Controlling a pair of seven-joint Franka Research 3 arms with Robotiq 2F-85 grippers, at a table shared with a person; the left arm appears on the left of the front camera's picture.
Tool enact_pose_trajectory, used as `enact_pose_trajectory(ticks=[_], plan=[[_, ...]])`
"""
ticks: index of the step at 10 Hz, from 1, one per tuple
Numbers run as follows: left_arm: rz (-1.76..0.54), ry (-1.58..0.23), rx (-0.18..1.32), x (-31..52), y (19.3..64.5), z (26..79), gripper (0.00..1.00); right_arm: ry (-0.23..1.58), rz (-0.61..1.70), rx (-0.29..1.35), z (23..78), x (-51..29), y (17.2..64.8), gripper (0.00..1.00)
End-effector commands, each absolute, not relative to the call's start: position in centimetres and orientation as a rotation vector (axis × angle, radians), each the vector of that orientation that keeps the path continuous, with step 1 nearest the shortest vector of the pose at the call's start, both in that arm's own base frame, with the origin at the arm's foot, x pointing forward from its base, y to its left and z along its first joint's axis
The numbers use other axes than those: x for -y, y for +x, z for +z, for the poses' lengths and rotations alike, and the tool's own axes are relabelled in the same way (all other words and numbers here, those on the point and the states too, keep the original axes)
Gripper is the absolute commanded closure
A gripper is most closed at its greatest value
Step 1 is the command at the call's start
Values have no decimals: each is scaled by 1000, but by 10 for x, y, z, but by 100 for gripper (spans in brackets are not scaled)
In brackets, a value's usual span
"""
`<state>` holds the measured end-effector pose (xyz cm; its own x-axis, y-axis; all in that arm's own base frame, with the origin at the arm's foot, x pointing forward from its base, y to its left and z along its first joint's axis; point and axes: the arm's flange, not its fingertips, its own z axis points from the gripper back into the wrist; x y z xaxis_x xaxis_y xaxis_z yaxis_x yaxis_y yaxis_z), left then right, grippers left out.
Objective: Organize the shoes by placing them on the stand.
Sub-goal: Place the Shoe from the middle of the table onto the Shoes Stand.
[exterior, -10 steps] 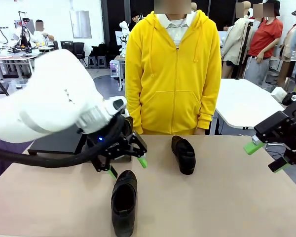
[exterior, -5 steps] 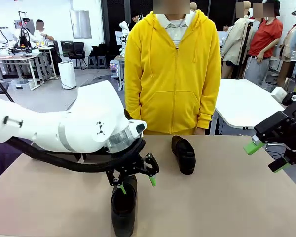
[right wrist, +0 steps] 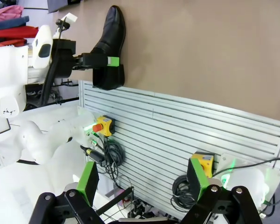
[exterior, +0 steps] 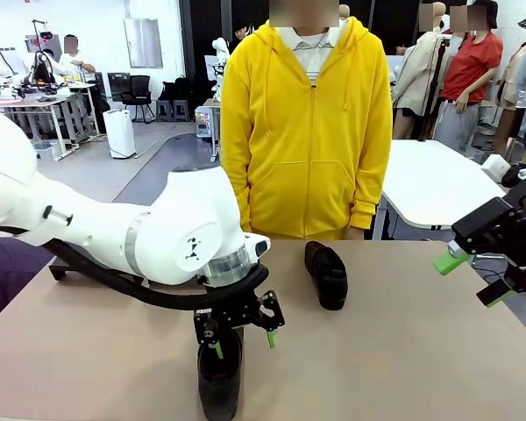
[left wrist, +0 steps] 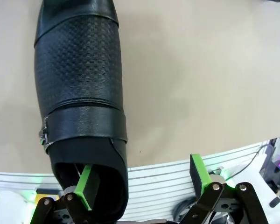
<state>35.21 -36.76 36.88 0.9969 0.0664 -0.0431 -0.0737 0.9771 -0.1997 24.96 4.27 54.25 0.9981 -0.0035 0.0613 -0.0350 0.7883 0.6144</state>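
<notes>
Mia: Where are the shoes?

Sam: The near shoe [exterior: 219,377], a glossy black leather slip-on with a round toe, lies at 6 o'clock on the flat light-brown table [exterior: 403,351], close to the robot's edge. Its toe points to 12 o'clock. The far shoe [exterior: 326,274], black and shiny just like it, lies near 12 o'clock, a bit toward 1. It is right in front of the person in the yellow zip-up hooded top [exterior: 307,132].

Mia: Do the two shoes touch?

Sam: No, they are well apart.

Mia: What is the left gripper doing?

Sam: The left gripper [exterior: 244,344] comes in from 9 o'clock and hangs right over the heel end of the near shoe. Its jaws are spread wide. In the left wrist view one green pad [left wrist: 87,186] is at the shoe's opening. The other is out beside the shoe, toward 3 o'clock. It has hold of nothing. I cannot tell if the pad touches the leather.

Mia: And the right gripper?

Sam: The right gripper [exterior: 470,277] is at 3 o'clock, near the table's edge, up in the air. Its jaws are wide apart too, and nothing is between them.

Mia: Is any shoe lifted?

Sam: No. Both lie flat on the table.
</notes>
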Motion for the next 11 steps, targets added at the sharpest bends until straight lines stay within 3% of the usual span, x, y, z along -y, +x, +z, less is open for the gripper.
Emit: enact_pose_trajectory(ticks=[1,3,4,5,11], plan=[[76,-159,-58,381,360,366,0,694,18,57,547,-44,250,0],[84,-154,-62,382,360,364,0,694,18,57,547,-44,250,0],[89,-124,-65,382,359,364,57,694,18,57,547,-44,250,0],[86,-121,-67,383,359,362,100,694,18,57,547,-44,250,0],[105,9,-63,385,358,359,100,694,18,57,547,-44,250,0]])
